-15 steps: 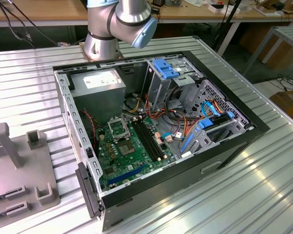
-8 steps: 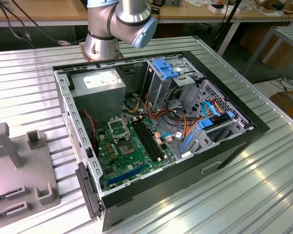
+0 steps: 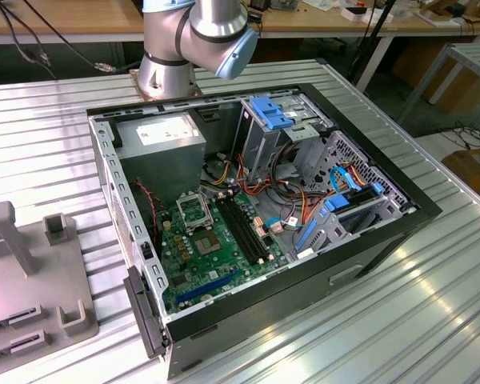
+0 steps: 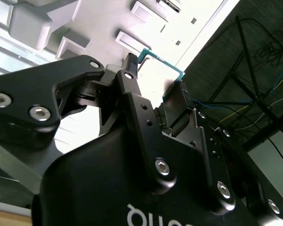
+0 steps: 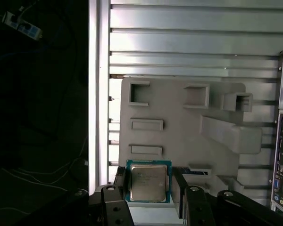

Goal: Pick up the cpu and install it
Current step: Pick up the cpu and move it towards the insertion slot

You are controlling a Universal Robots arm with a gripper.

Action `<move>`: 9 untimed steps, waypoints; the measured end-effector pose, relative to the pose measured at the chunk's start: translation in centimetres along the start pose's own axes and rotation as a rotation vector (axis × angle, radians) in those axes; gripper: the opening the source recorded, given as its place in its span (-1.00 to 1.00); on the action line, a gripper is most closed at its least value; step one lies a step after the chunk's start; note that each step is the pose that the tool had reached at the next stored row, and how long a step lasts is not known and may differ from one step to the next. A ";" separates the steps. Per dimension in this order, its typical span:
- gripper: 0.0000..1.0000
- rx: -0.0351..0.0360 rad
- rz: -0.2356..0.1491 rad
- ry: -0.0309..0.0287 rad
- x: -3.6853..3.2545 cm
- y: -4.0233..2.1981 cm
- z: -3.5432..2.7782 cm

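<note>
Jaws clamped on cpu by two opposite edges, metal face up, held above grey tray. Pick-up judged done, carry step in hand. Install calls for level chip, squared to socket on motherboard.

Silver-grey cpu, seemingly teal-edged; grey holder.

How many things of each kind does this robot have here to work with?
Computer case: 1
Grey tray: 1
Cpu: 1, gripped by the gripper
Total: 3
</note>
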State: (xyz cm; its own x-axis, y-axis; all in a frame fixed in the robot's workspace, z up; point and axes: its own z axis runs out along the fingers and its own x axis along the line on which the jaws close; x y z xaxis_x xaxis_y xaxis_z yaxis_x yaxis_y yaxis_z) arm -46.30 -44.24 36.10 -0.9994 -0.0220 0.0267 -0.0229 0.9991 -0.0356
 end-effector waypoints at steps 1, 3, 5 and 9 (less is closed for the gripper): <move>-0.05 0.0001 0.000 0.0001 0.00 0.00 -0.12; -0.05 0.0000 0.000 0.0001 0.01 -0.01 -0.33; -0.05 0.0000 0.000 0.0001 0.01 -0.02 -0.57; -0.05 -0.0002 0.000 0.0003 0.03 -0.04 -1.14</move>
State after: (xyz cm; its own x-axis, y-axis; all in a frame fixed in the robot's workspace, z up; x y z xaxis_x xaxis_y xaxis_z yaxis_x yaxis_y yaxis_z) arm -46.30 -44.24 37.24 -0.9994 -0.0220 0.0270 -0.0229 0.9991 -0.0354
